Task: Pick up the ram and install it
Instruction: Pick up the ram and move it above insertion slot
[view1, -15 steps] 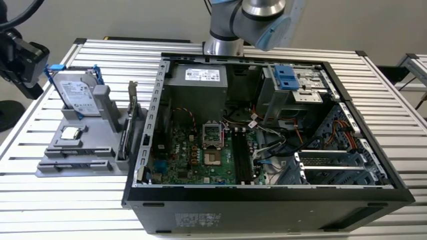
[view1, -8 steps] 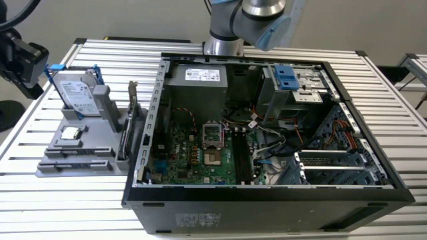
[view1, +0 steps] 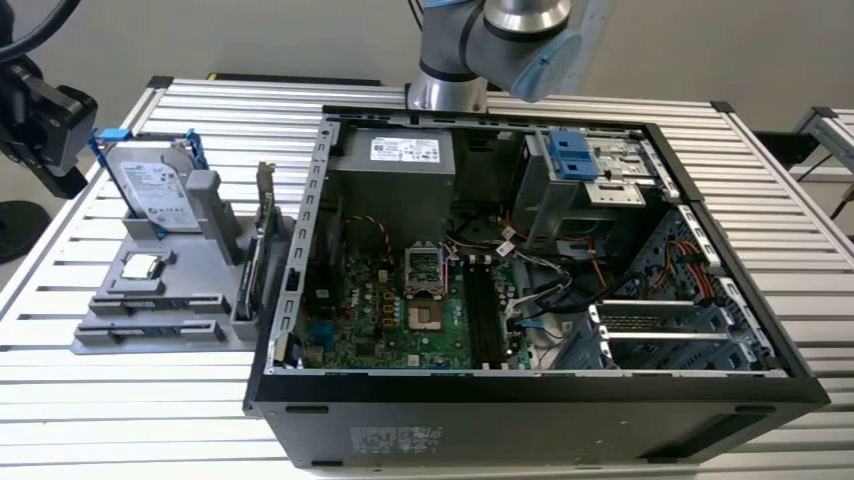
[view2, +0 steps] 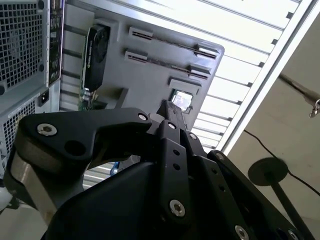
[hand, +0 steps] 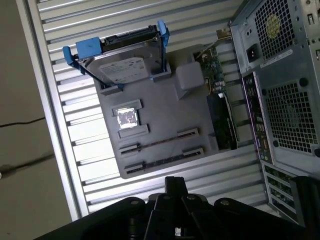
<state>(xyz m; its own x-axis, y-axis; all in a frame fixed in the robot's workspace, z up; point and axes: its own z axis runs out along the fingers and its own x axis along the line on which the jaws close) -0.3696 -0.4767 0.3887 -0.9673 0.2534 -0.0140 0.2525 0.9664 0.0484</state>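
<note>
Item 1: black matt metal gripper (hand: 175, 186), angular links pinned with round bolts; in both wrist views its fingers are lying pressed together, clamping nothing, and it is hanging above the holder, well apart from it

Item 2: the ram (hand: 165, 160), a long thin dark stick seen edge-on, its chips too small to make out; it is sitting in a clipped slot of the flat grey moulded plastic holder (hand: 165, 115), beside a second parallel slot

Item 3: silver rectangular hard drive in a blue plastic bracket (hand: 122, 65), leaning tilted at the holder's far end from the slots

Item 4: small square silver processor chip (hand: 126, 118), lying flat in a recess between the drive and the slots

Item 5: upright expansion card (hand: 220, 107), green board with black shroud, standing along the holder's edge nearest the case

Item 6: open black and grey steel tower computer case (view1: 534, 400), filling the exterior view's centre and right, with green motherboard (view1: 387, 310) showing

Item 7: ribbed aluminium slatted table (view1: 134, 420), carrying the holder on the exterior view's left
</note>
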